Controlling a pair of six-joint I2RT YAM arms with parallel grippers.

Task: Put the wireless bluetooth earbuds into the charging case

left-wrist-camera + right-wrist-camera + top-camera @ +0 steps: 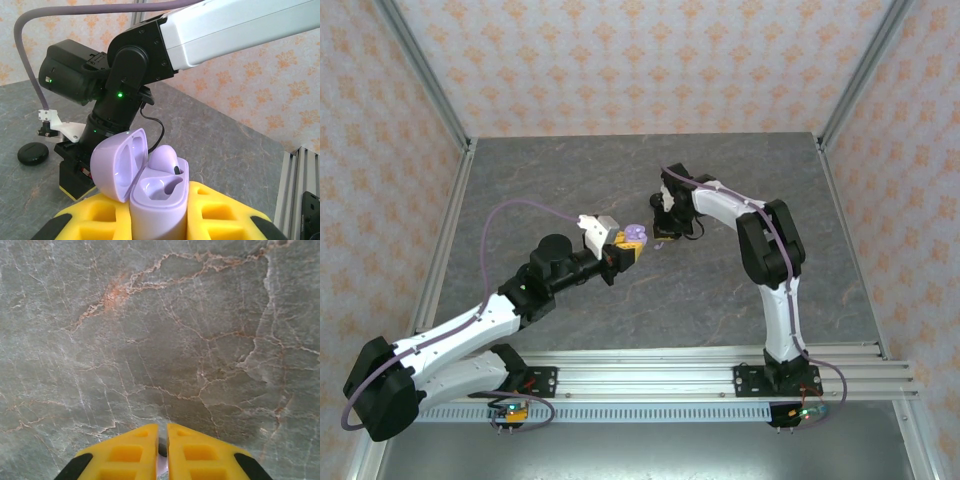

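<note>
Two arms meet over the middle of the table (570, 190) in the top view. The left gripper (625, 251) is clamped on the lavender charging case (636, 236), which sticks up out of its fingertips. The right gripper (665, 237) points down at the stone just beyond the case, apart from it. Peach patterned wallpaper (650, 60) closes in three sides.

From the left wrist, the case stands upright between the yellow fingers (222, 212), its long axis vertical and its mouth facing up. The lid (117, 165) hangs open, tipped to the left of the hand. One lavender earbud (164, 159) sits in the socket farther from the hand, rounded end up; the nearer socket is bare. Ahead and to the left, a black round puck (33, 153) lies flat on the table beside the right arm's wrist.

From the right wrist, that gripper's own fingers are pressed nearly together over grey, rust-veined marble. A pale sliver shows in the slit, too small to name.
</note>
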